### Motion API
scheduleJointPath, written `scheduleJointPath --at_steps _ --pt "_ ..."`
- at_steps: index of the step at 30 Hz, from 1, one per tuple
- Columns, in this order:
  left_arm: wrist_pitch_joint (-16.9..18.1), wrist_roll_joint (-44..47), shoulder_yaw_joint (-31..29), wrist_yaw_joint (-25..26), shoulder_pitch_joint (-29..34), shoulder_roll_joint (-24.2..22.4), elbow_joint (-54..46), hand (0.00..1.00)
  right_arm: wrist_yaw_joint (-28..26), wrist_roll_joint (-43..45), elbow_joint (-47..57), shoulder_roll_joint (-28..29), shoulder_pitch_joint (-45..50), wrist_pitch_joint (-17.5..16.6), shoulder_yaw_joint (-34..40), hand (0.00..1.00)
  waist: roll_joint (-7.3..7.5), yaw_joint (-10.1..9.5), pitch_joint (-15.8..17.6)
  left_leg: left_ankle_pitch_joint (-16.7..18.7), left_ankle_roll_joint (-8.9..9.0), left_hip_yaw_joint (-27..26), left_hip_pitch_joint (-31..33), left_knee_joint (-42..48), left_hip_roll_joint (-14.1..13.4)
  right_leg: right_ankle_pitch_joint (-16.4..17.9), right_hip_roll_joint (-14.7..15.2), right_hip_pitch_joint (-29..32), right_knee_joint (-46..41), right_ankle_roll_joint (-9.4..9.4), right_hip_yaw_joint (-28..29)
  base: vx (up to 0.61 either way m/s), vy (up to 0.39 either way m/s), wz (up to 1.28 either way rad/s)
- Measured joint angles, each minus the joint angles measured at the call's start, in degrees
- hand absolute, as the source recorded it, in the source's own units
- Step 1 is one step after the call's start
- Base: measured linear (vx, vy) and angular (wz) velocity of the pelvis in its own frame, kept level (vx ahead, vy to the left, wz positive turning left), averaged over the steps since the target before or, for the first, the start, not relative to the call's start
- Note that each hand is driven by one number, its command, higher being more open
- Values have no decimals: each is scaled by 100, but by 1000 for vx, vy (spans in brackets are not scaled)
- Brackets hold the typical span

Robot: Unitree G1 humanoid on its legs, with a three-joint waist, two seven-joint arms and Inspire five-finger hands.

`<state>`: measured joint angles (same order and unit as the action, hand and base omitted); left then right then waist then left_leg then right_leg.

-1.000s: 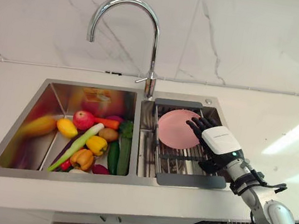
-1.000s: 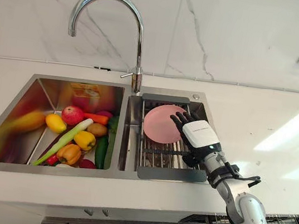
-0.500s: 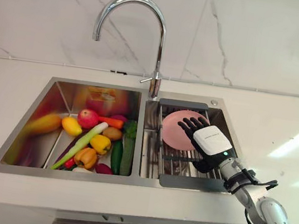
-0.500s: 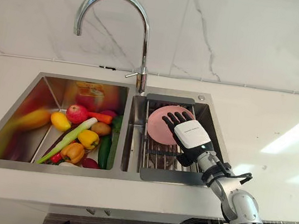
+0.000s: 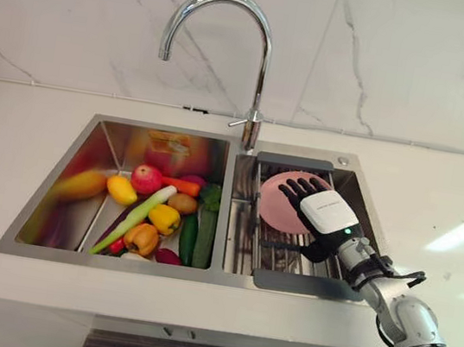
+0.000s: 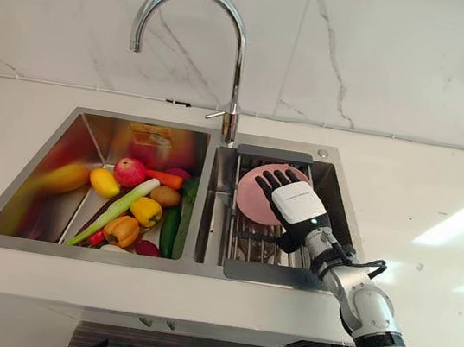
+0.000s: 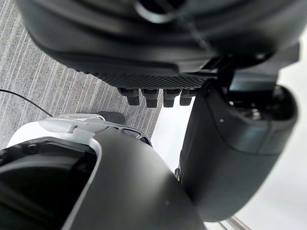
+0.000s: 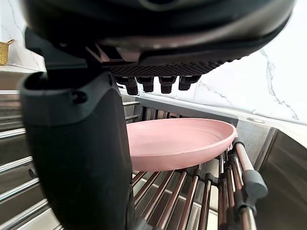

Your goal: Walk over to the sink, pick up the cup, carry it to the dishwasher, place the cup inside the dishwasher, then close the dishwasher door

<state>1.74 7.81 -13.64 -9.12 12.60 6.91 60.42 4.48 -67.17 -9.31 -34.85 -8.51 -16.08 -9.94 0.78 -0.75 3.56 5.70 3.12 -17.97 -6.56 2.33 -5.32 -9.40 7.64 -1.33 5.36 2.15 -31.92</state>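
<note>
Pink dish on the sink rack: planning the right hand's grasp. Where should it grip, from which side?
Probably its right-hand rim, reached from where the right hand hovers: the pink dish is shallow, its edge standing clear of the rack bars, so a thumb fits beneath.

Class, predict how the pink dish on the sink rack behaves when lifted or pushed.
The pink dish is probably rigid: its rim keeps an even curve. Its smooth surface may slip under the right hand. On the barred rack it could slide if pushed.
</note>
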Motion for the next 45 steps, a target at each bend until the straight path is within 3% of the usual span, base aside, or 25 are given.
scheduleJointPath --at_steps 6,7,12,19,22,28,40,41,45 --pt "73 -1 1 68 8 2 1 100 171 -46 -124 15 -45 75 -61 100 22 -2 14 -43 -6 22 -1 -22 14 -1 17 -5 0 2 -19 -25 10 2" --pt "119 0 3 116 9 6 0 100 175 -51 -171 21 -76 81 -66 0 43 -6 28 -61 -5 33 0 -32 14 0 18 -7 0 2 -31 -38 5 3" --pt "218 0 6 279 32 21 -4 100 222 -66 -286 32 -172 110 -174 0 100 -7 57 -114 4 74 3 -79 15 19 19 -8 0 13 -78 -37 1 5" --pt "313 -2 13 399 70 1 -27 100 753 -326 -456 35 -202 239 -295 0 101 -11 58 -159 17 122 28 -101 16 41 23 -7 0 9 -134 -25 1 4" --pt "359 -1 13 428 85 -11 -36 100 1159 -562 -683 41 -299 522 -444 0 98 -37 58 -180 24 147 61 -102 15 42 25 6 0 6 -164 -29 -1 5" --pt "497 0 2 548 201 -88 -200 100 1776 -766 -1227 28 -702 1399 -381 0 79 -170 60 -207 20 212 112 -108 8 3 17 34 -2 -31 -188 16 5 4" --pt "563 -11 2 625 232 -116 -204 100 1929 -97 -1221 14 -1115 1568 -262 0 46 -159 82 -213 7 238 89 -145 39 -13 36 25 -1 -8 -186 -6 5 1" --pt "568 -11 2 626 232 -124 -207 100 1929 4 -1205 14 -1128 1565 -250 100 35 -164 90 -213 7 242 89 -145 38 -11 37 25 -1 -8 -187 0 0 0" --pt "605 -11 2 627 232 -139 -207 100 1913 159 -1139 15 -1126 1469 -146 100 -17 -148 135 -213 7 244 89 -147 36 -11 35 25 -1 -8 -186 0 0 0"
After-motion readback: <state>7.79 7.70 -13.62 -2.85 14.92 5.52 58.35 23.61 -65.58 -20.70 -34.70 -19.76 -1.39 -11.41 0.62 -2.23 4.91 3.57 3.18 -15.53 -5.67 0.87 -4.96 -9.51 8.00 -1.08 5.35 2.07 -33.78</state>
